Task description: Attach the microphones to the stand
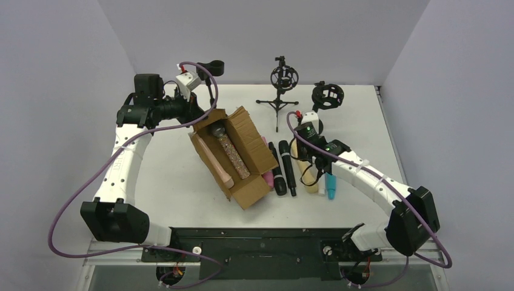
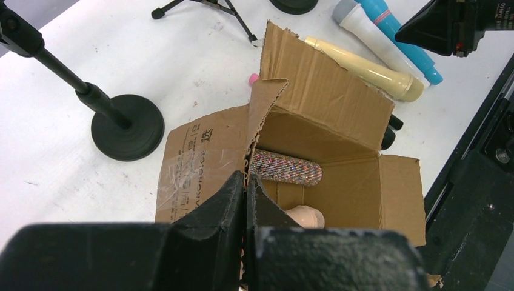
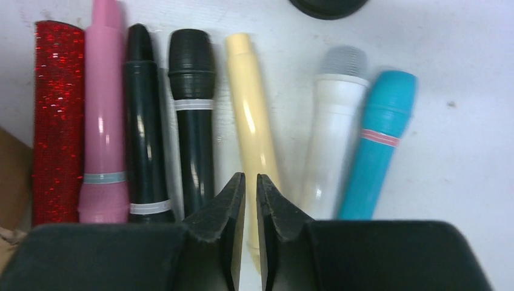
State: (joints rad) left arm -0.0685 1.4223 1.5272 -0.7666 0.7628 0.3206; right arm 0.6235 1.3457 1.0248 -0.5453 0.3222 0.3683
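Closest to the lens in each wrist view are black fingers. Your right gripper [image 3: 250, 177] hangs over the row on the table [image 3: 460, 157], its jaws all but closed with only a thin slit between them and nothing in it, tips just above the cream-yellow microphone [image 3: 251, 109]. Your left gripper [image 2: 247, 176] is pressed fully together at a flap edge of the cardboard box [image 1: 254, 145]; you cannot tell whether it nips the cardboard. Judged from this, the task has barely begun: the clip stand [image 1: 213, 68], the tripod stand [image 1: 283, 77] and the round-base stand [image 1: 328, 95] all carry empty holders, so all nine microphones are left to mount. Two lie in the box, the glittery microphone [image 2: 285, 168] and the peach microphone [image 2: 303, 215]. Seven lie side by side just right of it: with the cream-yellow one, the red microphone [image 3: 57, 121], pink microphone [image 3: 104, 121], slim black microphone [image 3: 142, 121], thicker black microphone [image 3: 193, 121], white microphone [image 3: 333, 133] and teal microphone [image 3: 379, 139]. From above, your right arm covers much of the cream-yellow and white ones, and the box flap hides the red one. In the right wrist view the near ends of the row sit behind the fingers, and the left wrist view cuts off the clip stand's top.
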